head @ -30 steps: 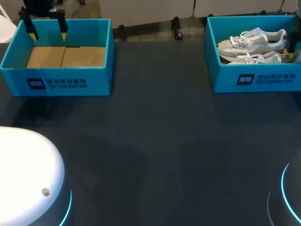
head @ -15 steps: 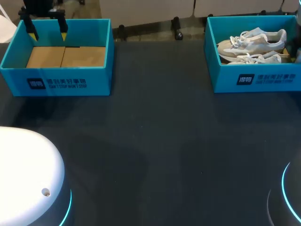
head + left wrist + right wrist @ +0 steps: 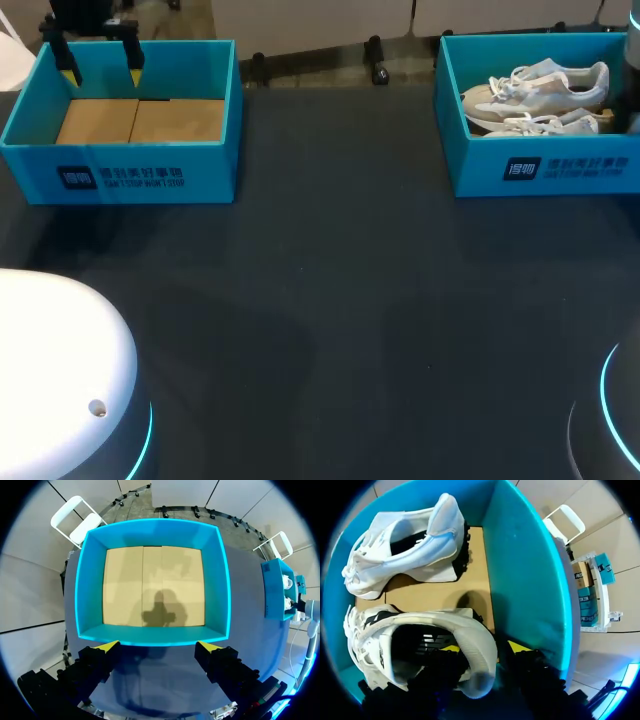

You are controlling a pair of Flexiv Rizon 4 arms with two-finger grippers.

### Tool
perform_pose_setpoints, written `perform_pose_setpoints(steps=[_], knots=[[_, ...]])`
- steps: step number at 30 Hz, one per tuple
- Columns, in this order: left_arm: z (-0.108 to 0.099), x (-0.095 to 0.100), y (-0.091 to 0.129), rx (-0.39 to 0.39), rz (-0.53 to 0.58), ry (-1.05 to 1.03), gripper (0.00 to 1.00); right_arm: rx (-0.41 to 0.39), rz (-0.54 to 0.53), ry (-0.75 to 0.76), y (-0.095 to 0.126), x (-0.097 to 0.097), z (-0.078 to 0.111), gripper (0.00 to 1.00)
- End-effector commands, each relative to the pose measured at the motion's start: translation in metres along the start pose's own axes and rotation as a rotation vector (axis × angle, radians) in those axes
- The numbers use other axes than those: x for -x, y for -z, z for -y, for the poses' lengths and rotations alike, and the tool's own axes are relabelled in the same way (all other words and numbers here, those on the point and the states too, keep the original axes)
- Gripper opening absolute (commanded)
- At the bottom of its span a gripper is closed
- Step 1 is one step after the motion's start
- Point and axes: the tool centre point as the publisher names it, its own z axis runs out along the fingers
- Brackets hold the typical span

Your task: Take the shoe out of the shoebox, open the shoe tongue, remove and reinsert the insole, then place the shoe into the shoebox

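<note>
Zero steps done: straddles heel of near shoe [image 3: 435, 622] with unclenched right gripper [image 3: 484, 647] in shoebox [image 3: 540, 170] at two o'clock; holds left gripper [image 3: 159, 645], likewise unclenched, over empty box [image 3: 120, 178] at ten.

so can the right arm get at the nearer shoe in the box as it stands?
Probably yes. The right gripper sits inside the shoebox, fingers open astride the heel of the nearer shoe, one inside the collar, one between heel and box wall. Nothing covers it.
</note>
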Motion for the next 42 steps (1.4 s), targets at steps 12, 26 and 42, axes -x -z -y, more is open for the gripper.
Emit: perform_pose_setpoints(steps=[12,26,42], knots=[[0.000,0.000,0.000,0.000,0.000,0.000,1.00,-0.044,0.008,-0.004,-0.006,0.000,-0.001,0.00],[0.000,0.000,0.000,0.000,0.000,0.000,1.00,-0.044,0.003,-0.063,0.052,0.008,-0.001,0.00],[0.000,0.000,0.000,0.000,0.000,0.000,1.00,0.028,0.007,-0.143,0.166,0.013,-0.006,0.00]])
